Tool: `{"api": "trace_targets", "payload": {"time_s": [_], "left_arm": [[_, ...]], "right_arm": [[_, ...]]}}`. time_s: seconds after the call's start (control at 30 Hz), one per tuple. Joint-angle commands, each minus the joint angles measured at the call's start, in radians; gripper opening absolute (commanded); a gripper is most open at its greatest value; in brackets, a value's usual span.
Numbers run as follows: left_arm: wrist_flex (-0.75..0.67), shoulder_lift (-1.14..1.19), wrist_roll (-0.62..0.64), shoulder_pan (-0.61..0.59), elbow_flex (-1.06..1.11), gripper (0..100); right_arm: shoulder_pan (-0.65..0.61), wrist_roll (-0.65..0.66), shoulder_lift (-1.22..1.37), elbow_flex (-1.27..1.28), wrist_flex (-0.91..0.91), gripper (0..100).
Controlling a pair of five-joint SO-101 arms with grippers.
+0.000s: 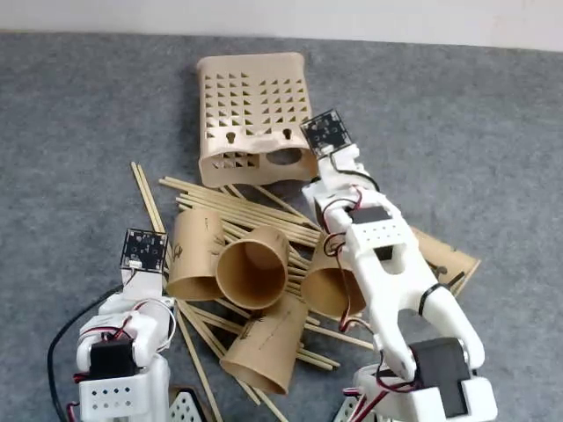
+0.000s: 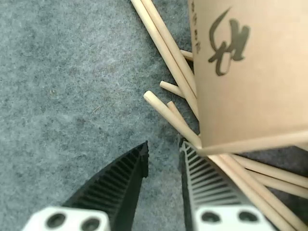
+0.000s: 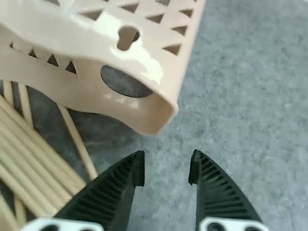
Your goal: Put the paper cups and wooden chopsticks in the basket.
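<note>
Left pincer is hovering low over the table, its jaws parted a little and gripping nothing, just beside a paper cup that is lying on wooden chopsticks. Farther on, more paper cups are lying among the chopsticks. Beyond them the right pincer is hanging with jaws spread and empty, just before the rim of the basket, which is lying on its side.
</note>
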Motion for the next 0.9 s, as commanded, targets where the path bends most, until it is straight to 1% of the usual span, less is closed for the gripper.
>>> {"api": "trace_targets", "payload": {"time_s": [0.0, 0.37, 0.77, 0.87], "left_arm": [[0.002, -0.001, 0.008, -0.002, 0.021, 12], [0.002, -0.001, 0.008, -0.002, 0.021, 12], [0.002, -0.001, 0.008, -0.002, 0.021, 12], [0.002, -0.001, 0.008, -0.002, 0.021, 12]], "right_arm": [[-0.008, -0.008, 0.002, -0.062, -0.068, 16.3], [-0.005, -0.003, 0.136, -0.077, -0.289, 16.3], [-0.002, -0.008, 0.278, -0.217, -0.308, 16.3], [-0.002, -0.008, 0.308, -0.232, -0.338, 16.3]]}}
